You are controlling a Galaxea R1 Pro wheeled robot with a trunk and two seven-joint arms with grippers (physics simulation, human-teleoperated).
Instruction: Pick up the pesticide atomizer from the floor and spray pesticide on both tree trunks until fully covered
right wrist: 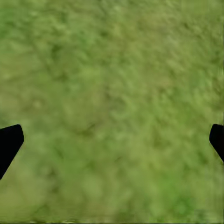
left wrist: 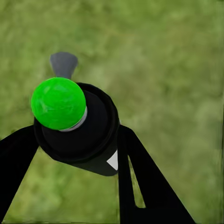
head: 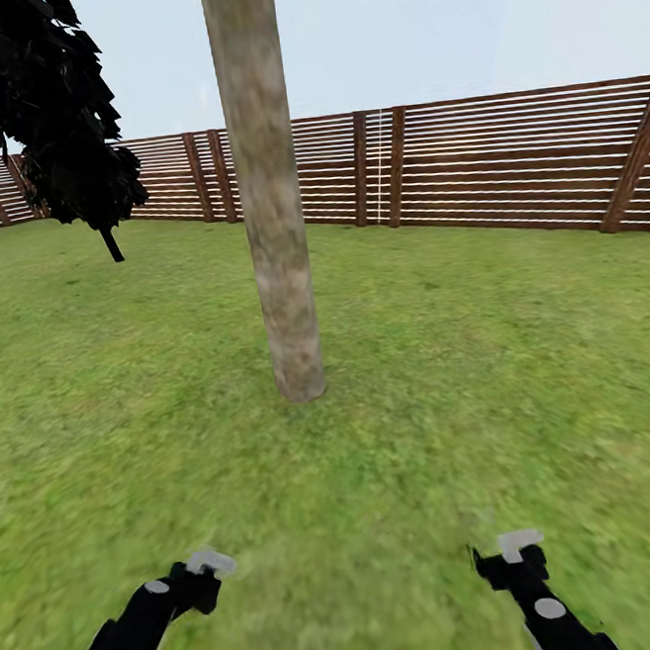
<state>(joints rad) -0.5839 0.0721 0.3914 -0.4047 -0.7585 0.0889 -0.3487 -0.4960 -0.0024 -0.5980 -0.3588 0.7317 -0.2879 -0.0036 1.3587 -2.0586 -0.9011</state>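
Clamped in the left gripper (left wrist: 77, 140), the atomizer (left wrist: 77, 128) is short of the trunk (head: 271, 201); right gripper (head: 514, 557) spread, empty; spraying step: advance, aim nozzle at trunk.

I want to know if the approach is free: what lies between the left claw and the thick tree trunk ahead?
In the head view, only bare grass lies between the left claw and the tree trunk.
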